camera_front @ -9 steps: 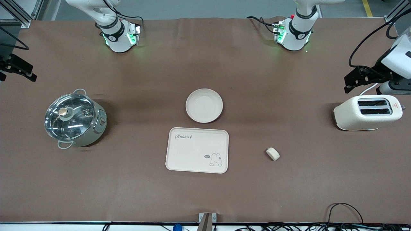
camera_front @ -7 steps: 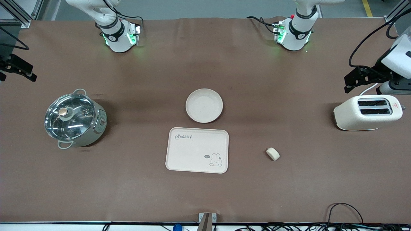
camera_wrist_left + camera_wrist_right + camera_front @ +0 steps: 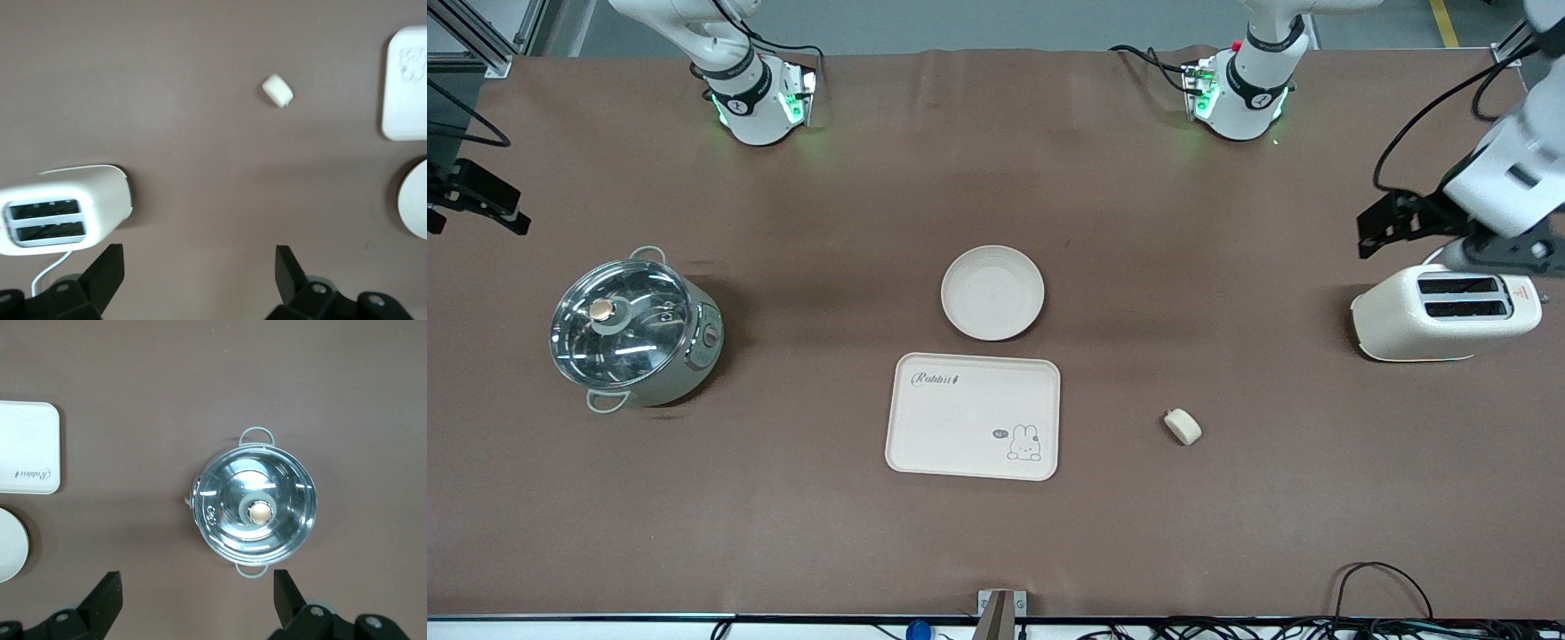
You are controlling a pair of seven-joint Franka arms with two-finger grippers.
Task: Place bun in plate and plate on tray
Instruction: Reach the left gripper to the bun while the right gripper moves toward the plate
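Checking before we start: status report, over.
Left hand open over table beside toaster; right hand open near pot. Bun untouched beside tray. Plate empty.

The left end effector [image 3: 1383, 227] has shifted above the toaster [image 3: 1446, 311].

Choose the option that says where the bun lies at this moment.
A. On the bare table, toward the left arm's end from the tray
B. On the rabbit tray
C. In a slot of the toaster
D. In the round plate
A: the bun rests alone on the brown table, apart from the tray and nearer the front camera than the empty plate.
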